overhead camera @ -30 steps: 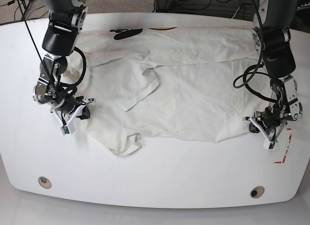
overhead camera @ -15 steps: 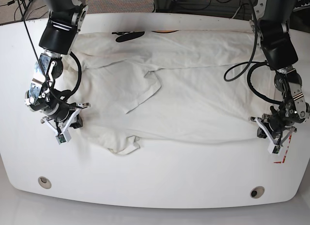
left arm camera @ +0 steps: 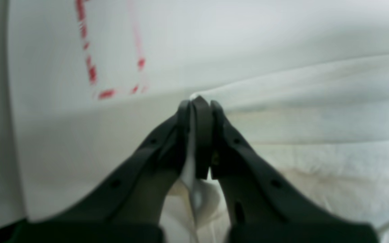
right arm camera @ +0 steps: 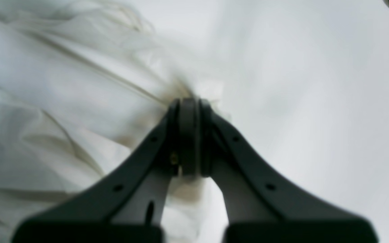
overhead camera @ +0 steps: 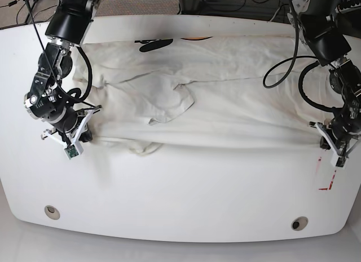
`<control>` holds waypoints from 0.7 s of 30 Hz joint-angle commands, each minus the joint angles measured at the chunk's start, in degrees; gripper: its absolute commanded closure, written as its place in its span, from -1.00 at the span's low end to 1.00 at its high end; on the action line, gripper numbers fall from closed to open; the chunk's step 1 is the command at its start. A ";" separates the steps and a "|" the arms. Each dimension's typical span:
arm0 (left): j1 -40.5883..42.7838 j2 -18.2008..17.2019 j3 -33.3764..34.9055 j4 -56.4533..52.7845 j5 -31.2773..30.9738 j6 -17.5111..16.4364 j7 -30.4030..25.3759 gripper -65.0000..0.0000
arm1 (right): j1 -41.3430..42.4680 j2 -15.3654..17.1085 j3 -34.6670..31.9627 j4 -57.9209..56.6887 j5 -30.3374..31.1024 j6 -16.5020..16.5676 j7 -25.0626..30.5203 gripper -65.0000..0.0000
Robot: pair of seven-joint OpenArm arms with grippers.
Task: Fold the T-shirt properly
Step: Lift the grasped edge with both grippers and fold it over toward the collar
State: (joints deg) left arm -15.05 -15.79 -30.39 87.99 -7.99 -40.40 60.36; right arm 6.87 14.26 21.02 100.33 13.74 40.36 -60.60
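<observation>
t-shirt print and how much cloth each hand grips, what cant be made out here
- T-shirt print: base view, folded under; only a black scrap and an orange edge show at the far hem.
- Cloth inside left hand: left wrist view, hidden by shut fingers.
- Cloth at right hand: right wrist view, blurred.

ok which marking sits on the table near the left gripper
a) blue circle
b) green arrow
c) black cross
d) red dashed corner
d: a red dashed corner is marked on the white table just beyond the left gripper, whose jaws pinch the T-shirt.
</observation>
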 commanded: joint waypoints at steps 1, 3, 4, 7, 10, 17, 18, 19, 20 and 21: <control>0.59 -1.40 -1.83 4.01 0.56 0.40 1.84 1.00 | -1.12 0.90 0.39 4.33 -0.07 -0.36 -0.19 0.96; 1.91 -1.40 -2.71 5.77 0.56 0.40 3.25 1.00 | -2.96 0.82 0.39 6.35 0.02 -0.36 -0.98 0.96; 2.52 -1.40 -3.06 6.56 0.56 0.40 3.86 1.00 | -3.75 0.64 0.39 7.31 0.02 -0.36 -1.51 0.96; 4.46 -1.40 -3.67 8.67 0.56 0.40 5.62 1.00 | -6.39 0.46 0.39 10.22 0.11 -0.36 -2.48 0.96; 7.00 -1.40 -4.03 11.22 0.56 0.40 6.85 1.00 | -9.47 0.29 0.39 12.68 0.11 -0.36 -3.18 0.96; 13.69 -1.40 -3.85 15.53 0.65 0.40 7.82 1.00 | -15.01 0.20 0.39 14.79 0.20 -0.36 -3.80 0.96; 14.92 -1.40 -3.85 15.62 0.65 0.40 7.82 1.00 | -15.88 0.20 0.39 14.79 0.20 -0.36 -3.80 0.96; 15.71 -1.40 -3.85 15.62 0.65 0.40 7.82 1.00 | -16.41 0.20 0.39 14.79 0.20 -0.36 -3.80 0.96; 16.59 -1.40 -3.85 15.62 0.65 0.40 7.82 1.00 | -17.03 0.20 0.39 14.79 0.20 -0.36 -3.80 0.96; 17.47 -1.40 -3.85 15.62 0.65 0.40 7.82 1.00 | -17.56 0.20 0.39 14.79 0.20 -0.36 -3.80 0.96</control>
State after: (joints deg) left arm 1.56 -15.90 -33.91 102.59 -8.21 -40.32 68.12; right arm -10.48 13.65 20.99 113.95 14.79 40.49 -64.77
